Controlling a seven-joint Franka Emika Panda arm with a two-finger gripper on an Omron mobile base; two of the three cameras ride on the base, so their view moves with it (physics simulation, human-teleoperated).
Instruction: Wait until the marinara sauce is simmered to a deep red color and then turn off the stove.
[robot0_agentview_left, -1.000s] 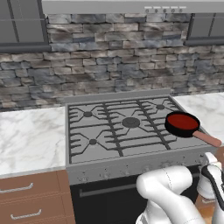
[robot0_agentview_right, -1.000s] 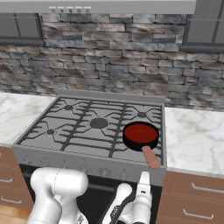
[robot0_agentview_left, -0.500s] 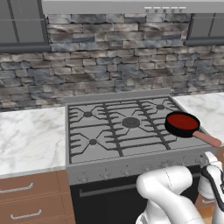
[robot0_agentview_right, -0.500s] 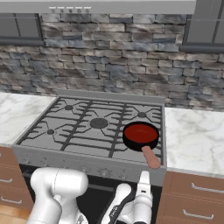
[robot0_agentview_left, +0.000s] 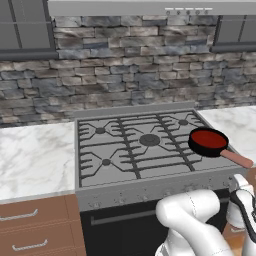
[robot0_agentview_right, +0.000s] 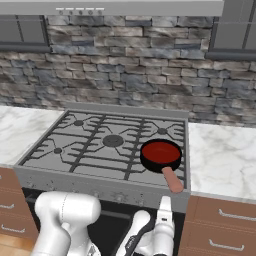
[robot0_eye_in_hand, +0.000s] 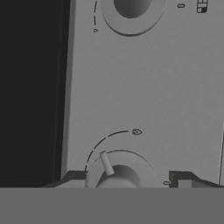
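Stove (robot0_eye_in_hand: 144, 87) panel — dial marks, no readable writing.

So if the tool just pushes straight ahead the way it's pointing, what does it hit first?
Most likely the small grey round stove knob sitting between the tool's fingertips, then the flat grey control panel of the stove behind it. Depth is hard to judge, and the knob may already be touched.

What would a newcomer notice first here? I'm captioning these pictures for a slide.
The marinara sauce, a red disc in a small black skillet, stands out on the grey stove, at its front right burner. In the hand view, the gripper sits close to a stove knob, jaws either side.
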